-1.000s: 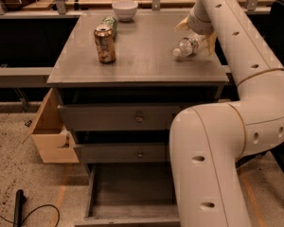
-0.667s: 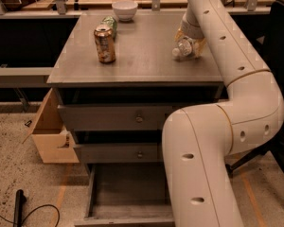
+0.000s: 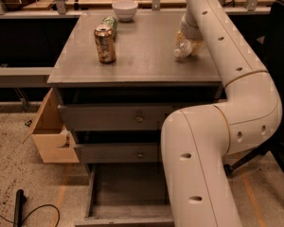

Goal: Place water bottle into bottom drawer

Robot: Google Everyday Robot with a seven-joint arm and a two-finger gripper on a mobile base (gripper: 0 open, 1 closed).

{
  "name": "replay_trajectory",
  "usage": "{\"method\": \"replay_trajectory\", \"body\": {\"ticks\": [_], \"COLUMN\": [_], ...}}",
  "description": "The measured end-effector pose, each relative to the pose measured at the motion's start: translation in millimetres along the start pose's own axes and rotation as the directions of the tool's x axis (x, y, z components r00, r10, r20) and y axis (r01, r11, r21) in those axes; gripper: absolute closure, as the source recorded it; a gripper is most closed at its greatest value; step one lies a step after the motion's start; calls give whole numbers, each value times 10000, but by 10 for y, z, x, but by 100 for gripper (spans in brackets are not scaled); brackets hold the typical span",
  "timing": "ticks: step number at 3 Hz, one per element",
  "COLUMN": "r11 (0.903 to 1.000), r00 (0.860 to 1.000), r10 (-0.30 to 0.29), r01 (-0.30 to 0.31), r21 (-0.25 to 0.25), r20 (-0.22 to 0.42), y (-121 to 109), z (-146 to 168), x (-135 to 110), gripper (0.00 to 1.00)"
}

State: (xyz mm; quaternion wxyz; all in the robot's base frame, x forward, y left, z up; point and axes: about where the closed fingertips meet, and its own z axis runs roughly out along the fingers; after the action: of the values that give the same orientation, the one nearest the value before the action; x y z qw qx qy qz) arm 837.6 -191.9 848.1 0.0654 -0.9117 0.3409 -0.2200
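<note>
Arm (image 3: 236, 79) mvd in | elbow bent | jaws over water bottle (image 3: 180, 52)

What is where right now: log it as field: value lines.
end effector: at the water bottle, back right of the cabinet top
water bottle: lying on the cabinet top
bottom drawer: pulled open, right part hidden by the arm
gold-brown can: upright, left side
green can: behind the gold-brown can
bowl: back edge
</note>
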Motion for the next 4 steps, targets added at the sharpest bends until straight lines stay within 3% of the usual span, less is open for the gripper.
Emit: {"method": "replay_trajectory", "body": {"ticks": [1, 2, 3, 4], "r11": [9908, 9687, 9299, 9300], "r00": [9902, 9642, 9221, 9220], "r10": [891, 1873, 2439, 2436], "r01": [-992, -2130, -3103, -3101], "r21": [921, 1278, 1975, 1974], "r20": [1079, 1876, 3005, 3009], "y": [357, 635, 920, 915], "z": [-571, -893, -1299, -1292], "x": [10, -33, -329, -330], "gripper": [100, 100, 100, 100]}}
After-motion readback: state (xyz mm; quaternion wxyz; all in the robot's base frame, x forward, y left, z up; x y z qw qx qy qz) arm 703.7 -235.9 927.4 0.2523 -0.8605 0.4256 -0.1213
